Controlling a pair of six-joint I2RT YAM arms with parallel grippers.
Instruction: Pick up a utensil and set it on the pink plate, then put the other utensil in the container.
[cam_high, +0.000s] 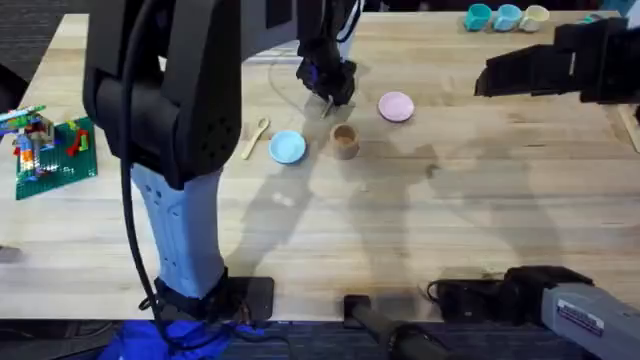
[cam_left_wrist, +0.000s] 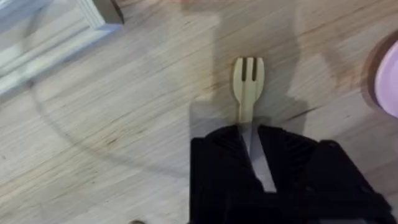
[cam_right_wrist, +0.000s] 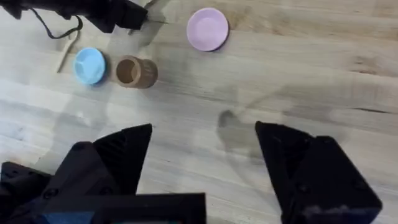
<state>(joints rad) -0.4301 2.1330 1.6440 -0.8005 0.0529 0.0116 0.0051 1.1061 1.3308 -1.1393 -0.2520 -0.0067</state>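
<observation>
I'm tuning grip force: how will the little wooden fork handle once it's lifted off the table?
The fork looks thin, flat and wooden, so probably stiff and very light. The left gripper is closing on only its handle end, so the tines may pivot or droop. Being flat, it should not roll if it slips onto the table.

Overhead looks down; both wrist views share the pink plate (cam_right_wrist: 207, 28).
</observation>
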